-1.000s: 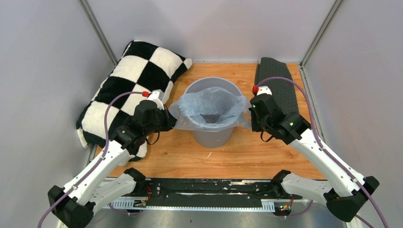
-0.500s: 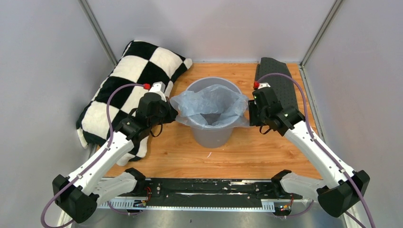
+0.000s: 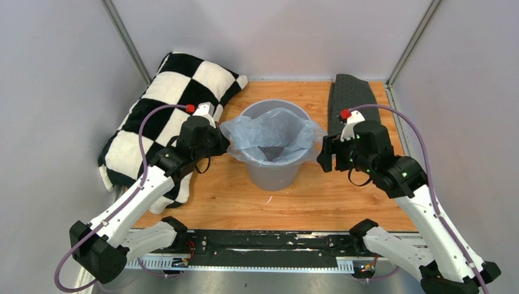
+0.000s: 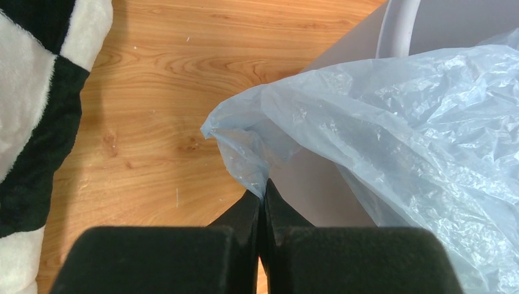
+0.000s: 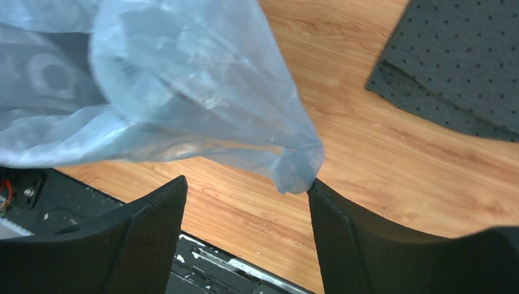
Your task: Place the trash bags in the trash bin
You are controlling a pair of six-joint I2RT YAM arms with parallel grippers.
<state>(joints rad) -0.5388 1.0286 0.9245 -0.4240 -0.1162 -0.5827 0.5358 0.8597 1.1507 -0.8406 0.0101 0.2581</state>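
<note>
The pale blue trash bag [image 3: 272,138] sits spread over the mouth of the round grey trash bin [image 3: 272,173] at the middle of the table. My left gripper [image 3: 221,147] is shut on the bag's left corner [image 4: 245,162], just outside the bin's wall [image 4: 367,49]. Right of the bin, my right gripper [image 3: 323,154] stands open. The bag's right corner [image 5: 294,168] hangs free just ahead of its jaws, its tip touching one fingertip [image 5: 324,196].
A black-and-white checkered pillow [image 3: 165,116] lies at the left, close behind my left arm. A dark dotted cloth [image 3: 361,107] lies at the back right. Grey walls enclose the wooden table on three sides.
My right gripper has opened and let go of the bag's right corner, and risen slightly. My left gripper moved slightly forward, still pinching its corner.
</note>
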